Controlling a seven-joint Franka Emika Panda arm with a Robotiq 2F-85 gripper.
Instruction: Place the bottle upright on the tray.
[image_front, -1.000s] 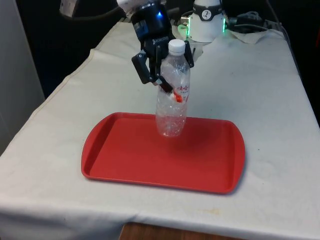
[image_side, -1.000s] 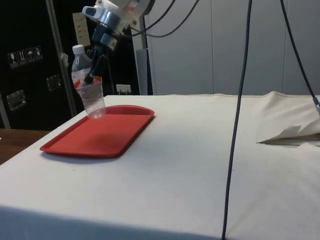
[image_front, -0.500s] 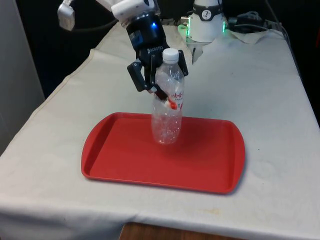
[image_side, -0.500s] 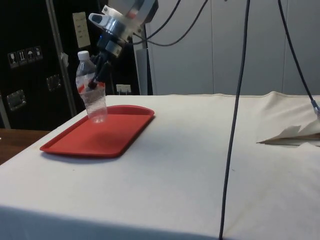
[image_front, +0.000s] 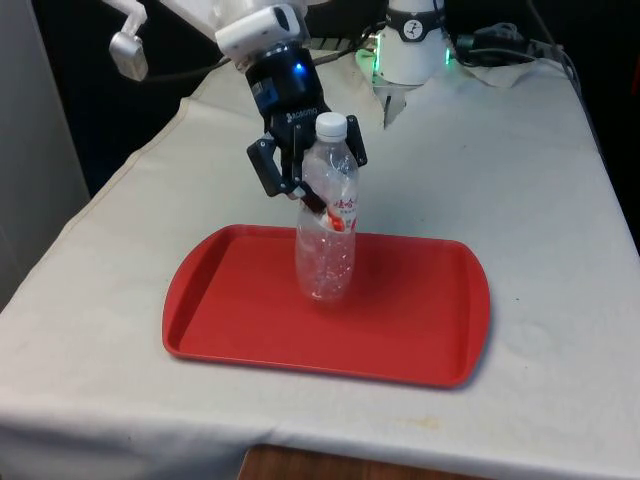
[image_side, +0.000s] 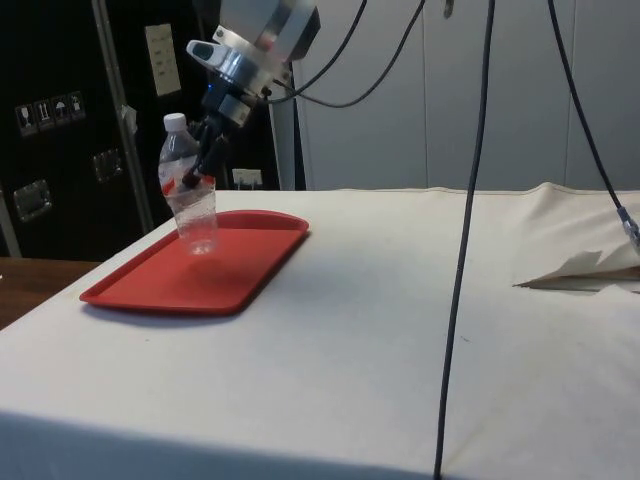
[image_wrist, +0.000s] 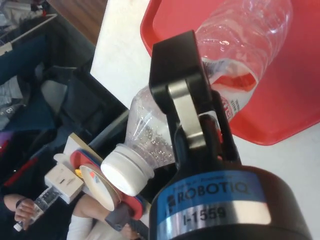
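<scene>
The bottle (image_front: 326, 225) is held clamped at its label between the gripper (image_front: 308, 172) fingers, and since a second ago has been lowered and shifted toward frame left; its base is now on or just above the red tray (image_front: 420, 335) at centre frame, nearly upright, release judged close

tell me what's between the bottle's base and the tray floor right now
Nothing: in the side view the bottle, clamped in the end effector, hangs just above the bare red tray.
</scene>
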